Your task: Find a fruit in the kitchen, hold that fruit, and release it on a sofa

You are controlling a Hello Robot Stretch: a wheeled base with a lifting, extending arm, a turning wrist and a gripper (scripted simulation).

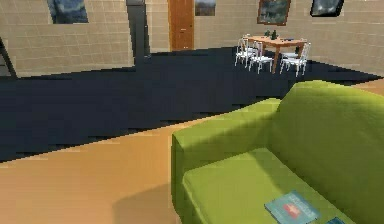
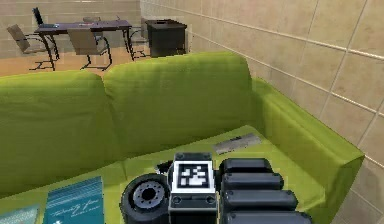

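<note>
Dark blue flooring [image 1: 110, 95] across mid room in fwd view, tan floor [image 1: 70, 185] nearer. Green sofa [image 1: 290, 160] at fwd view's bottom right, standing on tan floor. Same sofa [image 2: 110, 110] across arm side view w/ two back cushions, armrest at right, next to tiled wall [image 2: 320, 60]. Far off past dark flooring: wooden surface [image 1: 275, 41] w/ white chairs [image 1: 262, 58] round it, wooden door [image 1: 181, 24] in back wall, framed pics [image 1: 68, 10] up on walls. Beyond sofa back in arm side view: dark surface [image 2: 85, 27] w/ chairs [image 2: 90, 45] beside it, dark cabinet [image 2: 165, 38] nr wall. Arm [image 2: 245, 190] rising from bottom edge, sofa seat behind it, white marker square [image 2: 193, 177] at its end. Claw [image 2: 150, 198] just left of marker, seat cushion behind it. Far end hard to make out, so can't tell claw's state, nor whether anything's in its hold. Teal books [image 2: 75, 200] flat on seat, left of claw. Teal book [image 1: 292, 208] on seat in fwd view too. Thin grey flat item [image 2: 235, 143] on seat nr armrest. Whereabouts of fruit: can't tell.
</note>
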